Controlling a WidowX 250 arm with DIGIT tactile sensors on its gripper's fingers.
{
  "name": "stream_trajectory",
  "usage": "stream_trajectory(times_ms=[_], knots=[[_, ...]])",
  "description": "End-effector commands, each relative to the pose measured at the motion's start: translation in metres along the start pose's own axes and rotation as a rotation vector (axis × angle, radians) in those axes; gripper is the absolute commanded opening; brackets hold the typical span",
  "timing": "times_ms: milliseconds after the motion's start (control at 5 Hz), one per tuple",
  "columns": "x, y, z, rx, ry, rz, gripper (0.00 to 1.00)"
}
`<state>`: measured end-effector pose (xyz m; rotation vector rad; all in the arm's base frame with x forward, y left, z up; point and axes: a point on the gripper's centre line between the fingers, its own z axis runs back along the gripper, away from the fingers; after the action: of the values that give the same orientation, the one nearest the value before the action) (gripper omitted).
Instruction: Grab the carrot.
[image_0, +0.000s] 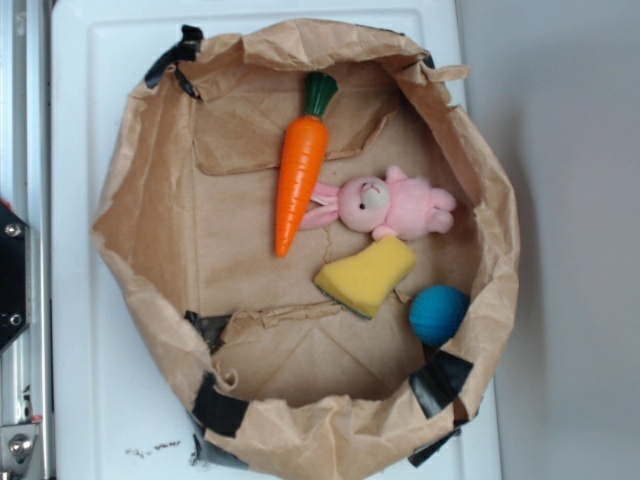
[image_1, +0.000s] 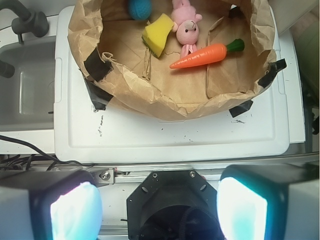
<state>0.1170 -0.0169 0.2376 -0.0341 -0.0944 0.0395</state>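
The carrot (image_0: 300, 175) lay inside the paper bag (image_0: 150, 150), its tapered half touching the pink bunny (image_0: 395, 207). The gripper (image_1: 159, 210) hung well back from the bag, fingers (image_1: 75, 210) spread wide and empty. The approach had not begun; next it needed to travel over the bag rim and descend astride the carrot.

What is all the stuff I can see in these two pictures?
carrot: one, orange with a dark green top, inside the paper bag beside the bunny
bunny: one, pink, middle of the bag
sponge wedge: one, yellow, just below the bunny in the exterior view
ball: one, blue, near the bag's wall
paper bag: one, brown, edges rolled down, black tape patches, on the white surface
white surface: one, under the bag
sink: one, grey, beside the white surface, wrist view
gripper: one, black with pale fingers, open, well short of the bag
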Motion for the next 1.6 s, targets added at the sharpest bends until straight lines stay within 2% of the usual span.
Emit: stream_trajectory(times_ms=[0, 200, 400, 600, 1200, 1400], knots=[[0.0, 0.0, 0.0, 0.0, 0.0, 0.0, 1.0], [0.049, 0.002, -0.005, -0.03, -0.016, 0.144, 1.0], [0.085, 0.017, -0.024, -0.034, -0.059, 0.305, 1.0], [0.098, 0.047, -0.042, 0.03, -0.071, 0.549, 1.0], [0.098, 0.047, -0.042, 0.03, -0.071, 0.549, 1.0], [0.111, 0.048, -0.087, 0.046, -0.131, 0.679, 1.0]])
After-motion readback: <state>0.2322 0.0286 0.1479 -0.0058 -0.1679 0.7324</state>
